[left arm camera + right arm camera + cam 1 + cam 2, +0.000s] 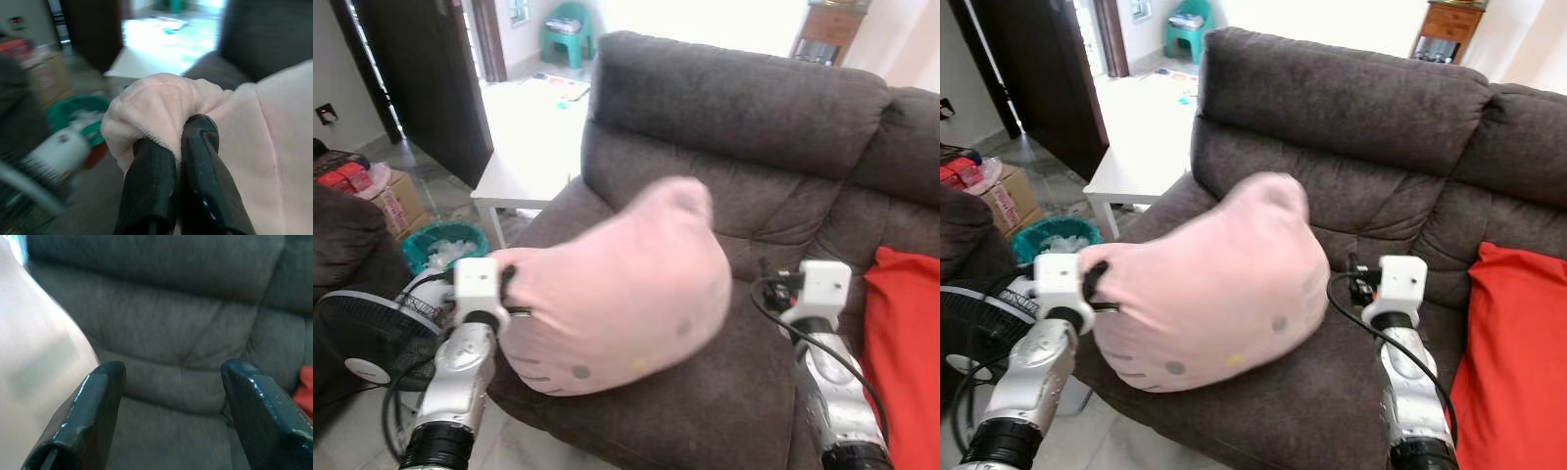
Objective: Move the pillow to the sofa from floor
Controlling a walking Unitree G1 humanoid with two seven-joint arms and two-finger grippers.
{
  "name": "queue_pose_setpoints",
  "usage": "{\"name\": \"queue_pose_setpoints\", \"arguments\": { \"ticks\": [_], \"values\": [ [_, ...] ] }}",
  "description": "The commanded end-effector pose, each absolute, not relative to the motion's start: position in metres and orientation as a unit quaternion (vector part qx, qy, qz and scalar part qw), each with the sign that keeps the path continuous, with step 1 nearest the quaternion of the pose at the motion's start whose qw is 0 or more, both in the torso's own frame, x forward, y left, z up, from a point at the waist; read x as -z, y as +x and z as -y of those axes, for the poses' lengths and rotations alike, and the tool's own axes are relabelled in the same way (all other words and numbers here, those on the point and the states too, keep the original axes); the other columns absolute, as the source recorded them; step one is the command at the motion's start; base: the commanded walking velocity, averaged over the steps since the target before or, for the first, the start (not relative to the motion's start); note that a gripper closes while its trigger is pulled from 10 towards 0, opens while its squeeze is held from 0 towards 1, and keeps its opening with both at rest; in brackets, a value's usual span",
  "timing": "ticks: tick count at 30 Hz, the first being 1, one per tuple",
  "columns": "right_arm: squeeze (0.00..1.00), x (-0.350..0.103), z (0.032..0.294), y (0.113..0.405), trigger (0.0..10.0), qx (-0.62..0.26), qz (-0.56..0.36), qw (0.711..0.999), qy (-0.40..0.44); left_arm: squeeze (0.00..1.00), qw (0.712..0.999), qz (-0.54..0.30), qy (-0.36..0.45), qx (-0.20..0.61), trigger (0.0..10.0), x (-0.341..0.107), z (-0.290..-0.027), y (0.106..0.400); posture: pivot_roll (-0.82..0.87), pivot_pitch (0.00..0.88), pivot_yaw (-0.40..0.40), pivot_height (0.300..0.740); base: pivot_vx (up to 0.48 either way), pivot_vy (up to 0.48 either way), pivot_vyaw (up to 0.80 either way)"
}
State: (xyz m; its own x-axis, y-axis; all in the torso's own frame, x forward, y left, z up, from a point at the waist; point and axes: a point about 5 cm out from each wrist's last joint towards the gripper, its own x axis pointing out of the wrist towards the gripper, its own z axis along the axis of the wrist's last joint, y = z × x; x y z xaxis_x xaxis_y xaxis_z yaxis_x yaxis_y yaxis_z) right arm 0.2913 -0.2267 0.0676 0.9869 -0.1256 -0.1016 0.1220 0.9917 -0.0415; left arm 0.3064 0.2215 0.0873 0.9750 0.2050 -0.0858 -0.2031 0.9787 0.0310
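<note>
The left gripper's fingers (166,191) pinch a bunched corner of the pink pillow (617,289), whose long axis stretches away rightward over the sofa's (734,108) front seat edge. The right gripper (168,406), fingers spread wide and empty, sits just beside the pillow's far end.

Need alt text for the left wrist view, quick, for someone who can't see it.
The left gripper's two black fingers are shut on a bunched fold of the pink pillow. Behind it, blurred, are a white table and the dark sofa.
</note>
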Motion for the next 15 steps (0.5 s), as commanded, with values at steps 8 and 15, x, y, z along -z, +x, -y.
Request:
{"name": "queue_pose_setpoints", "arguments": {
  "ticks": [8, 15],
  "values": [
    [0.00, 0.001, 0.229, 0.252, 10.0, 0.085, -0.185, 0.979, -0.023, 0.00, 0.990, -0.102, -0.024, 0.094, 10.0, -0.061, -0.168, 0.303, 0.10, 0.019, -0.086, 0.740, 0.000, 0.000, 0.00],
    [0.00, 0.033, 0.224, 0.226, 10.0, 0.082, -0.257, 0.963, -0.019, 0.00, 0.977, -0.118, 0.004, 0.178, 10.0, -0.059, -0.158, 0.303, 0.09, 0.009, -0.082, 0.740, 0.000, 0.000, 0.00]
  ]
}}
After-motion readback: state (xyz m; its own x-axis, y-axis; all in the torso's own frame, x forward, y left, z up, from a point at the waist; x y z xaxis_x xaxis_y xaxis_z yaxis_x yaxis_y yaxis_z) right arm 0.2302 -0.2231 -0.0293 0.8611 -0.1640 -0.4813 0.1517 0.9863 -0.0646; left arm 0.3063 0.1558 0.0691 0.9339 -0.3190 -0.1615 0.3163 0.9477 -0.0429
